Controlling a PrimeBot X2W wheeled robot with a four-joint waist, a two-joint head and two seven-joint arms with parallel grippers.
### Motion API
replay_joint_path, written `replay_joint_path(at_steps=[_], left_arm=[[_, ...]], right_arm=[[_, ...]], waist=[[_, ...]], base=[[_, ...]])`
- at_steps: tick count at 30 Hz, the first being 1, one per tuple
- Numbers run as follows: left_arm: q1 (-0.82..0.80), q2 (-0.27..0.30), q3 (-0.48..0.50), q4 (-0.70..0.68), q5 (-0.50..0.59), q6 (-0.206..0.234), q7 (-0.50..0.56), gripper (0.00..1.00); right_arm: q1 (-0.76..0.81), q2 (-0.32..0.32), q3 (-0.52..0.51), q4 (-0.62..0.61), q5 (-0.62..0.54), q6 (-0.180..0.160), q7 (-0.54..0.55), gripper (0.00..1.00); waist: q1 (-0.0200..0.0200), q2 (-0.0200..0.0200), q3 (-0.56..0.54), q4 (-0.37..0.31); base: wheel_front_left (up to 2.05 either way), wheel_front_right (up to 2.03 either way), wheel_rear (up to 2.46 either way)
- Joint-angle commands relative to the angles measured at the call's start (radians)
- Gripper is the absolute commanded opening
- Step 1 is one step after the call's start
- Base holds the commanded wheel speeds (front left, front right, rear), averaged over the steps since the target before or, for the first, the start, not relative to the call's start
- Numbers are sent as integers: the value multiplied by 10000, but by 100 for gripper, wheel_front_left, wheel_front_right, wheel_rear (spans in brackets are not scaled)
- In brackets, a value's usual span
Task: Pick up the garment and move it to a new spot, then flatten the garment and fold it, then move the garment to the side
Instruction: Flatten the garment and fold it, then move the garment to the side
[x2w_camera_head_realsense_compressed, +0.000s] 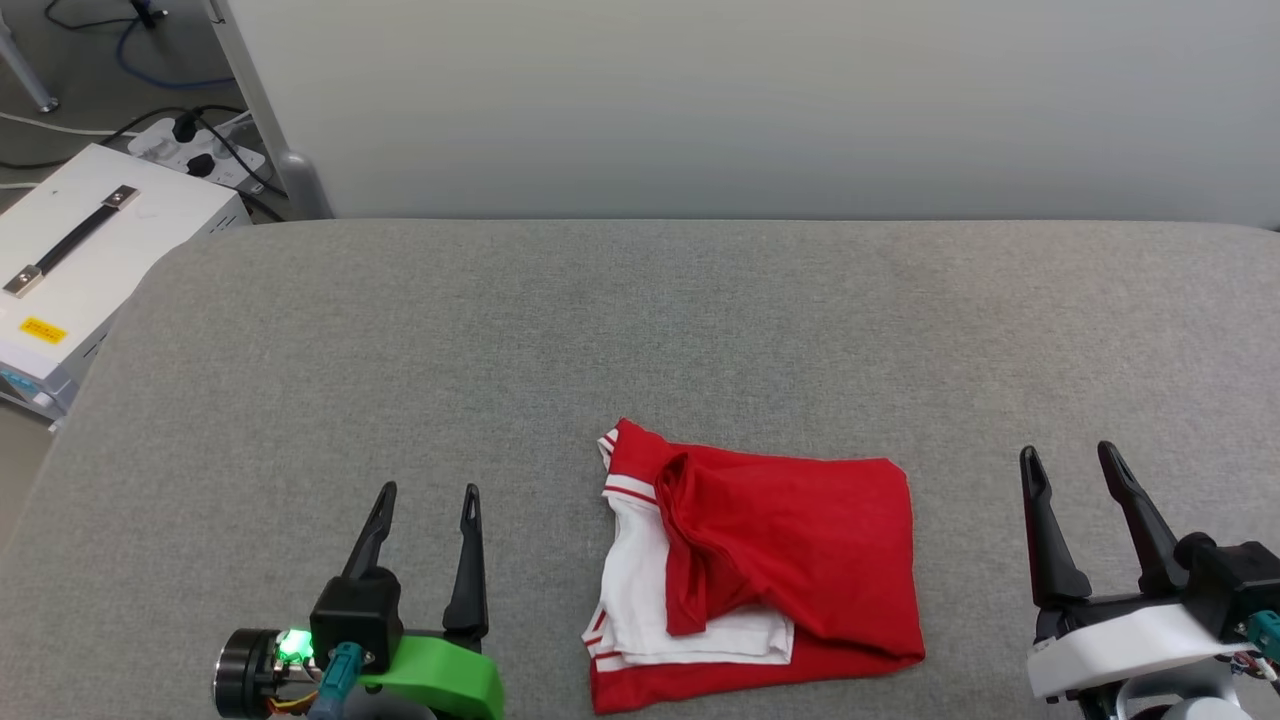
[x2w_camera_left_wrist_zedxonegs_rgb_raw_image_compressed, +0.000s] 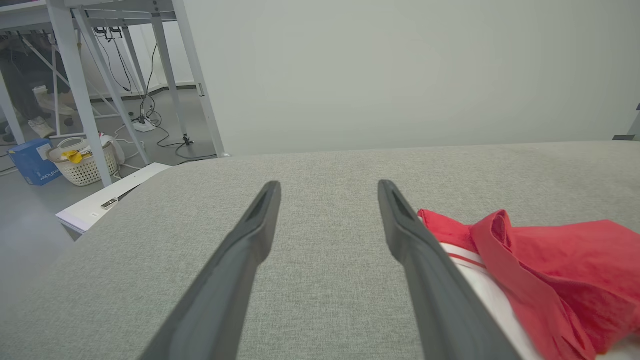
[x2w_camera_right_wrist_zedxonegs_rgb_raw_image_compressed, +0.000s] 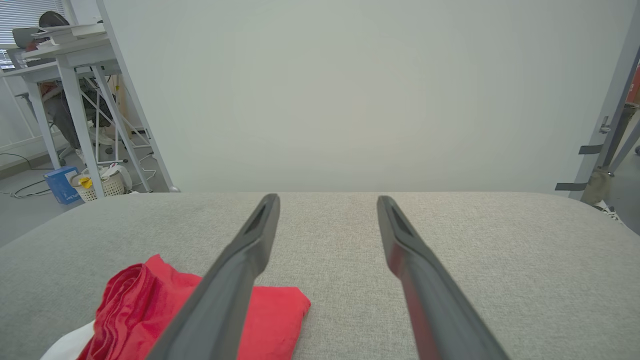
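Currently: garment (x2w_camera_head_realsense_compressed: 780, 560), red-and-white, loosely folded on grey fabric surface (x2w_camera_head_realsense_compressed: 600, 330); left gripper (x2w_camera_head_realsense_compressed: 428, 490) left of it, right gripper (x2w_camera_head_realsense_compressed: 1068, 452) right of it, both spread wide, empty.

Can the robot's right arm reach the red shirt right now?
Probably yes. The right gripper is open and empty, just to the right of the garment, which lies bunched on the grey surface. Only bare surface lies between them, so nothing seems to block the way.
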Motion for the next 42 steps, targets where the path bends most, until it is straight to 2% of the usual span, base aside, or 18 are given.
replay_joint_path(at_steps=[1, 18, 22, 28, 30, 34, 42], left_arm=[[175, -19, 27, -16, -27, -42, -59, 100], [295, -36, 27, 131, -32, -45, -59, 100], [208, -39, 27, 136, -28, -66, -59, 100], [24, -46, -20, 145, -27, -98, -59, 100], [-30, -48, -33, 151, -33, -105, -59, 100], [-132, -53, -33, 116, -39, -95, -59, 100], [-410, -64, -77, 44, -56, -83, -59, 100]], right_arm=[[200, 67, -11, -78, 33, -7, -57, 100], [346, 25, -79, 25, -122, -7, -58, 100], [-372, -429, -246, -299, -59, -7, -58, 100], [-1887, -1737, 42, -560, 10, -7, 211, 100], [-2364, -2121, 482, -569, 348, -7, 657, 100], [-3204, -2842, 1448, -449, 1354, -7, 2298, 100], [-3838, -3834, 2931, 89, 3910, -7, 7084, 100]], waist=[[0, 36, -15, 7], [0, 36, -100, 32], [0, 36, 15, 66], [0, 36, 233, 212], [0, 36, 308, 257], [0, 36, 492, 320], [0, 36, 940, 440]], base=[[0, 0, 0], [0, 0, 0], [0, 0, 0], [0, 0, 0], [0, 0, 0], [0, 0, 0], [0, 0, 0]])
